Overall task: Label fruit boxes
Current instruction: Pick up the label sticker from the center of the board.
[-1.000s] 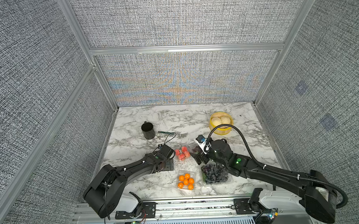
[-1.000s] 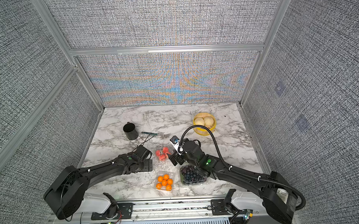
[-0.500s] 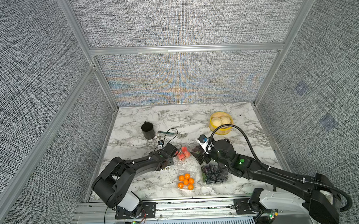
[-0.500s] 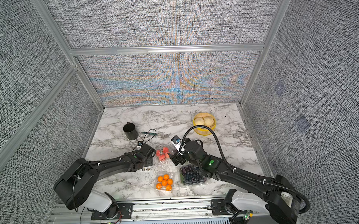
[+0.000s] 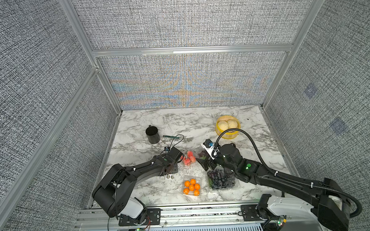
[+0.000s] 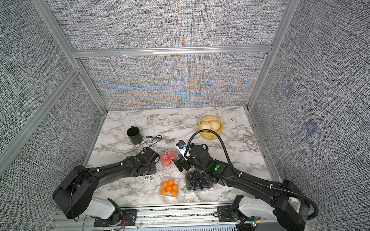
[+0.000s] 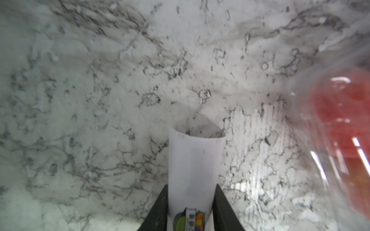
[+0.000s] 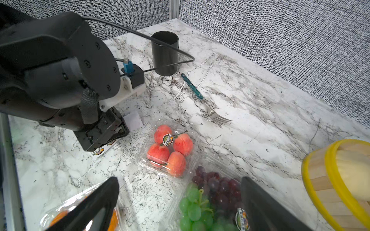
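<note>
Marble table (image 5: 201, 124) has the fruit boxes (image 5: 192, 186) toward its front edge. Your right gripper (image 8: 178, 180) hangs wide open over the grape box (image 8: 210, 200). Beside the red fruit box (image 5: 189, 160), your left gripper (image 7: 191, 187) pinches the white sticker sheet (image 7: 194, 160), so lift it slowly.

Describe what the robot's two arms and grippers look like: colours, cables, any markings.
The left arm and right arm are matte black jointed links on white base housings. A green light glows on the right arm, and a ribbed black hose loops over it. Each wrist carries a white camera mount with a blue plug. The left gripper and right gripper have dark tapering fingers.
</note>
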Motion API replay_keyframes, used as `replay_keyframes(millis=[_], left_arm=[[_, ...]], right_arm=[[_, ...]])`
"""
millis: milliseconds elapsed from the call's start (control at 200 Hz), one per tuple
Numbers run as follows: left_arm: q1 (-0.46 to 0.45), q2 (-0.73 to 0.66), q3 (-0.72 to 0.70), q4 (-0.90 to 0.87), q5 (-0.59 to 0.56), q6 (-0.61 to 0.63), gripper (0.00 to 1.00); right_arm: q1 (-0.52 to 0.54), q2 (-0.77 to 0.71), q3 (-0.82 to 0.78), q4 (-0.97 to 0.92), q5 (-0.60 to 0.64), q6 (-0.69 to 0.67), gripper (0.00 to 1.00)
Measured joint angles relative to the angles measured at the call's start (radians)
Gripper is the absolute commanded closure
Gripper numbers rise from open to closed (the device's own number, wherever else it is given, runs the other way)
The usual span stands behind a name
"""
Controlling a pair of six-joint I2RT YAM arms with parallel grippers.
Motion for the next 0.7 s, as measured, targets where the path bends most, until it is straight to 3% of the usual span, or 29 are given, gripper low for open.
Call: replay_keyframes(millis=[360, 530, 701], left_arm=[[0.012, -0.136, 0.029, -0.034, 0.017, 0.042, 0.73], [0.013, -0.251, 0.059, -0.016, 0.029, 0.07, 0.73], [0.014, -0.337, 0.071, 0.069, 0.076, 0.117, 0.72]], right_arm=[[-0.002, 0.024, 0.019, -0.011, -0.131, 0.112, 0.05], [-0.032, 0.016, 0.033, -0.023, -0.235, 0.298, 0.07], [-0.036, 0.107, 0.02, 0.092, -0.433, 0.467, 0.18]])
